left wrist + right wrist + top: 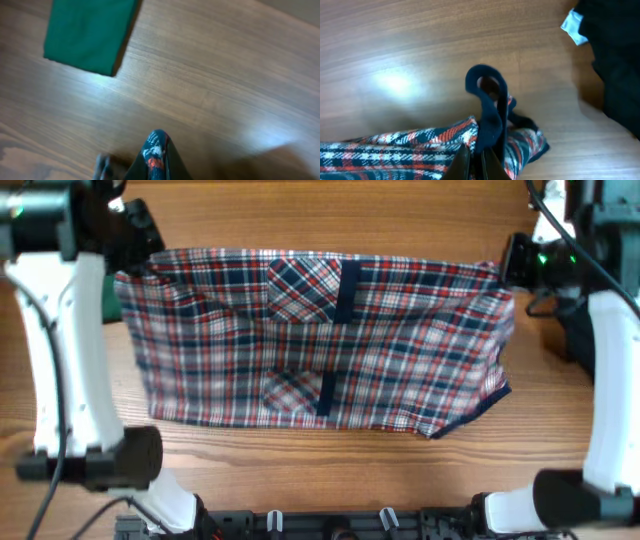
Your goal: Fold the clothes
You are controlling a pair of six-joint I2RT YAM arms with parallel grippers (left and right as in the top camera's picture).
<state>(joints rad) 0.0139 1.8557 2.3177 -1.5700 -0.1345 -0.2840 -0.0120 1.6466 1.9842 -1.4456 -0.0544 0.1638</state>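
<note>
Two pinches on one plaid dress (320, 340), spread wide over the wooden table (320, 470), pockets facing up. Far left, on the table: folded dark-green garment (87, 32). Left gripper (135, 268): clamped tight on the dress's upper left corner. Right gripper (503, 268): closed narrow on the upper right corner, navy trim (490, 100) looping above the fingers. Farthest right: black garment (615, 60) with white tag (572, 22), apart from the dress.

You have the dress (320, 340) spread in the air above the middle of the tabletop (320, 210), a folded cloth (87, 32) just off its left edge and another garment (615, 75) off its right.
</note>
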